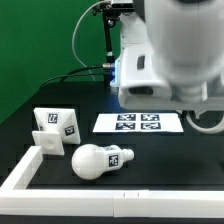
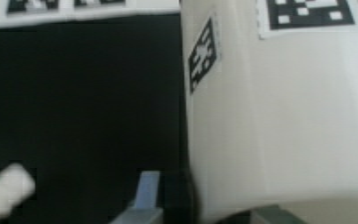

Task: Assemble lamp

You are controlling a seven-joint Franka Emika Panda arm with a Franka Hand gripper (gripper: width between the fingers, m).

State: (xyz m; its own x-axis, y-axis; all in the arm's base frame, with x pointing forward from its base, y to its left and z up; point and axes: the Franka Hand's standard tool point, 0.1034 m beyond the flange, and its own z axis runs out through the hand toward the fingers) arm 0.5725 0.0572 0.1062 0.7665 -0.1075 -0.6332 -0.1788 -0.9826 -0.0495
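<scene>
Plainly, bulb (image 1: pixel 100 160) and base (image 1: pixel 55 128) bear square black-and-white tags; gripper (image 2: pixel 208 205) grasps a white object.

Glossy white arm (image 1: pixel 175 40), black cables (image 1: pixel 105 35)

Bulb (image 1: pixel 100 160) lies beside base (image 1: pixel 55 127), before marker board (image 1: pixel 138 123).

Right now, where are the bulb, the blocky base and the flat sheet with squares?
bulb (image 1: pixel 95 161): exterior view, on its round white body.
base (image 1: pixel 57 128): exterior view, on its tagged front face.
marker board (image 1: pixel 140 123): exterior view, on its middle, among the tags.
</scene>
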